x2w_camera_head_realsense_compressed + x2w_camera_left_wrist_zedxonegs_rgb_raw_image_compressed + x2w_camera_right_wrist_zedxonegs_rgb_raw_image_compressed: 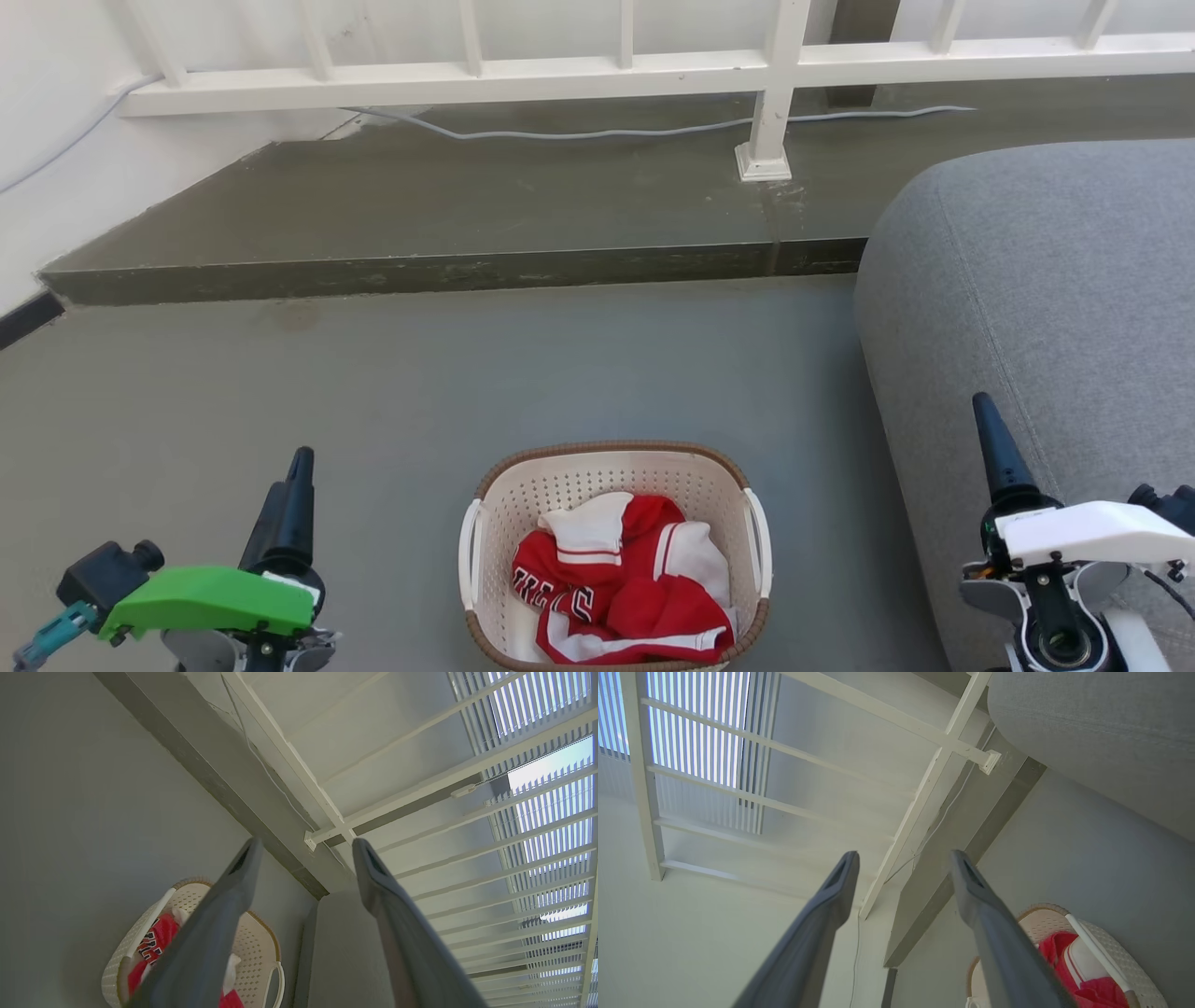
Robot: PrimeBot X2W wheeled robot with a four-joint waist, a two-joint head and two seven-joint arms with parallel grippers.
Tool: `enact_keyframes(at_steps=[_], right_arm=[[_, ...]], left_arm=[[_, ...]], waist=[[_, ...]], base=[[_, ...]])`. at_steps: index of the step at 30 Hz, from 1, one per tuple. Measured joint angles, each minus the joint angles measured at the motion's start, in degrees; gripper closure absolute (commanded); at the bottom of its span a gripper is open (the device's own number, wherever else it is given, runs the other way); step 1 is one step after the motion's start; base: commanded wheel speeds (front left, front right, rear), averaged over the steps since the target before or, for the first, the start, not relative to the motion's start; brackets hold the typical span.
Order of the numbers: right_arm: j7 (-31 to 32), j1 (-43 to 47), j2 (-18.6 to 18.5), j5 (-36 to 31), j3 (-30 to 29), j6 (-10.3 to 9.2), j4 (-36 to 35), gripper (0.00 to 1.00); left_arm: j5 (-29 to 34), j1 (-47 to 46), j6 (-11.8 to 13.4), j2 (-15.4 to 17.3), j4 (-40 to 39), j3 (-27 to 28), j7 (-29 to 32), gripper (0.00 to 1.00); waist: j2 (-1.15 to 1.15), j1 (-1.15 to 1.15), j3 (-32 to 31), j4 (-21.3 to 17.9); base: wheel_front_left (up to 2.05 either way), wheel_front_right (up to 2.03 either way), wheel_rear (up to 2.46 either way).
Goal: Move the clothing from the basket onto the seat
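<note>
The clothing point(621, 588) is lying apart from both grippers. The left gripper point(306, 847) is holding its jaws spread wide on nothing, and the right gripper point(903, 858) is doing likewise. Between them, the red-and-white heap is sitting bunched inside the basket point(611, 450), which is standing on the grey floor point(420, 373) just beside the seat point(1055, 280).

Both arms rest low: the left tool point(299, 471) and the right tool point(988, 420) point forward, jaws spread wide apart, each gripping nothing
</note>
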Motion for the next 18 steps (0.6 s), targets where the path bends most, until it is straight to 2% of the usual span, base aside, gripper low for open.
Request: enact_keyframes(at_steps=[18], right_arm=[[-3.24, 1.56, -0.21, -15.92, 4.04, -2.59, -3.41, 0.00]], left_arm=[[21.00, 0.13, 3.39, 2.22, -2.75, -5.55, -3.46, 0.00]], waist=[[0.00, 0.00, 0.12, -0.25]], base=[[0.00, 0.00, 0.00]])
